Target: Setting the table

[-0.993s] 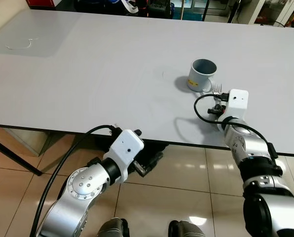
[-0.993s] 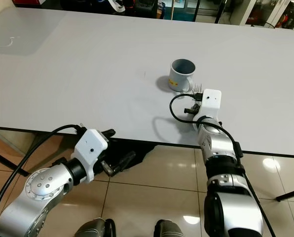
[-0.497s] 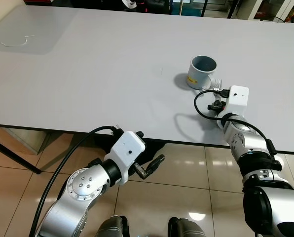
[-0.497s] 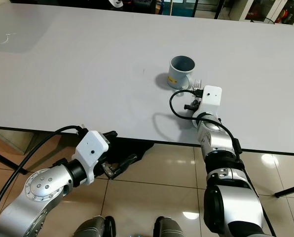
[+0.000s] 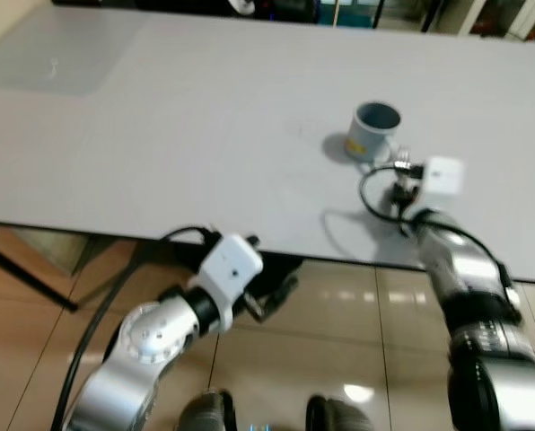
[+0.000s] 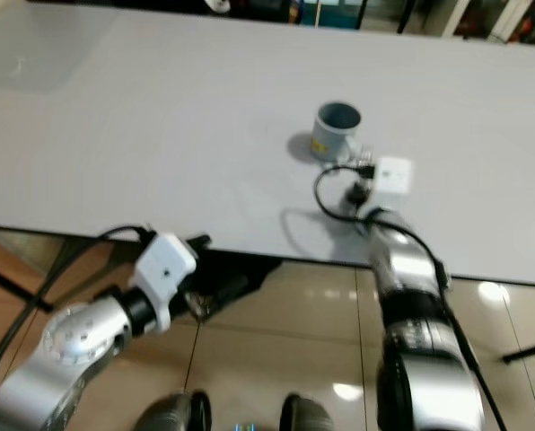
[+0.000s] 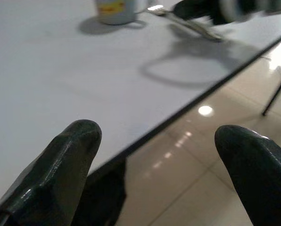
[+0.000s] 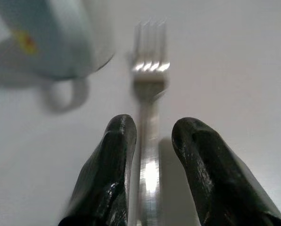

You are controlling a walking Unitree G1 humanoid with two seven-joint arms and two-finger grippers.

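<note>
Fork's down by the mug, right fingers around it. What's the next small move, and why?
Probably open the right gripper and draw it straight back. The fork seems to lie flat on the table beside the mug, handle between the fingers, so retreating along the handle shouldn't disturb it.

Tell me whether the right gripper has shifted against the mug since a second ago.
Yes, slightly. The right gripper is around the fork just beside the mug; it moved a little to the right, away from the mug.

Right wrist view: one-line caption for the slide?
Right claw open around a silver metal fork, tines beside the handle of a pale blue ceramic mug on the white table.
</note>
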